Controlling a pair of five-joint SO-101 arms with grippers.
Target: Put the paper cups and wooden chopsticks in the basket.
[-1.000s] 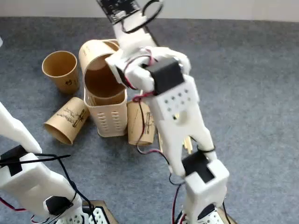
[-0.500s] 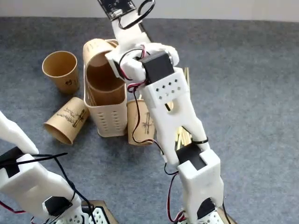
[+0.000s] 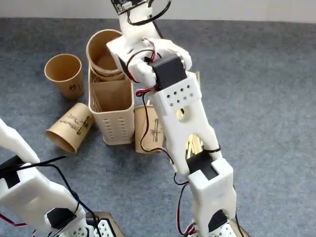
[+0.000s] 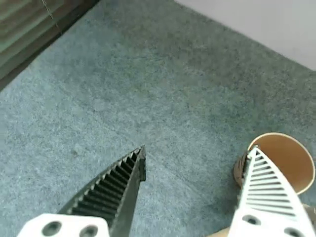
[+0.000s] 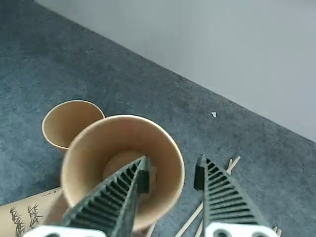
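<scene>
Paper cup (image 3: 104,49) was tipped over the basket (image 3: 116,126) a second ago. Now it stands upright at the far end, nested in another cup (image 3: 111,75) (nice). Right end effector (image 5: 171,163) sits part-open astride its rim, one finger inside and one outside, so I'd guess it's letting go. Left end effector (image 4: 197,149) gapes wide, empty. Three loose cups (image 3: 64,71) and the chopsticks (image 3: 193,145) are left on the floor (image 3: 266,98).
</scene>
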